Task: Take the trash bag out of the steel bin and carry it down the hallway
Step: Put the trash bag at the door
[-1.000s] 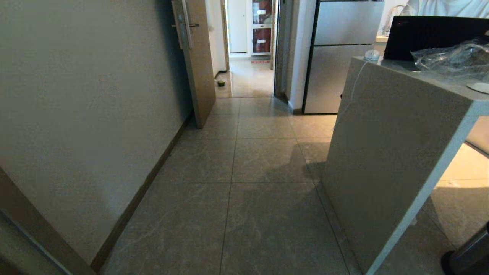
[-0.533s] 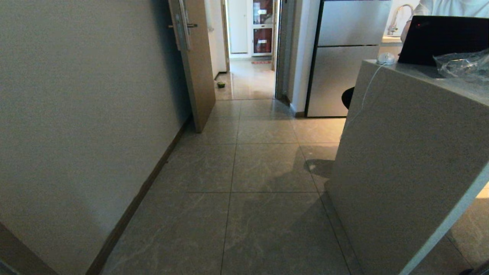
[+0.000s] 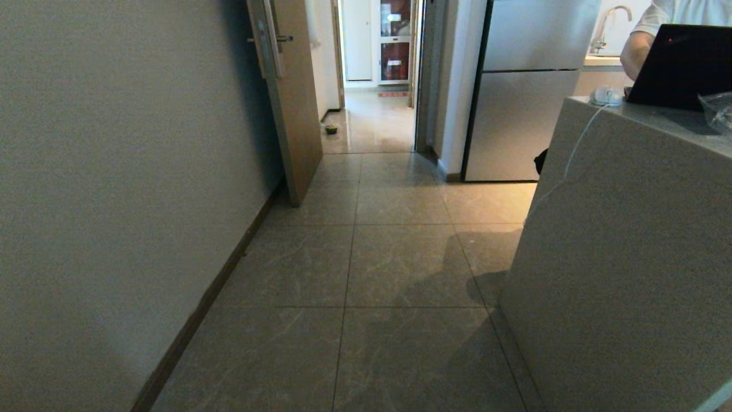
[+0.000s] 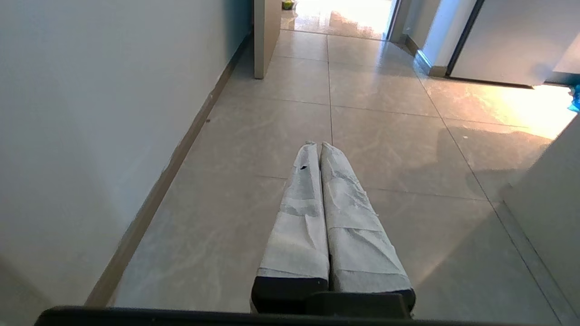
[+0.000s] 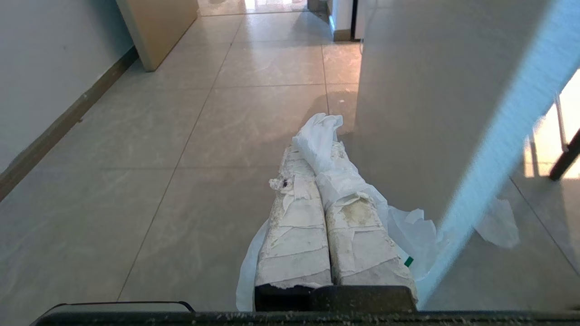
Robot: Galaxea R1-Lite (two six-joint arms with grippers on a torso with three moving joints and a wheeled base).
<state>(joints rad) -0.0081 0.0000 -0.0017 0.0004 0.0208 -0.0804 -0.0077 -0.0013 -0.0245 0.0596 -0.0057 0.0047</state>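
The right gripper (image 5: 322, 149) is clamped on the trash bag (image 5: 333, 174): its two tape-wrapped fingers (image 5: 297, 226) lie pressed together, and the thin white plastic is bunched at their tips, runs back along one finger and hangs down beneath and to both sides of the gripper. Part of the bag shows past the edge of the grey counter (image 5: 408, 113) that stands just beside that gripper. The bag is off the floor, above the tiles of the hallway (image 3: 400, 257).

The left gripper (image 4: 321, 146) is empty — its two wrapped fingers (image 4: 299, 213) meet along their whole length, pointing forward over the tiles, near the wall (image 4: 90, 113) with its dark baseboard.

In the head view neither arm shows. There is one open brown door (image 3: 291, 97) on the left side of the corridor, one doorway beyond it with a small dark object (image 3: 331, 130) on the floor, and one steel refrigerator (image 3: 523, 97) with two doors on the right. On the counter (image 3: 623, 229) sit one black laptop (image 3: 680, 66), one white mouse (image 3: 606, 95) with its cable trailing down the side panel, and a piece of clear plastic wrap (image 3: 719, 111) at the frame's edge. One person's arm (image 3: 636, 51) in a white sleeve is visible behind the laptop — part of the person's white-shirted torso shows too.
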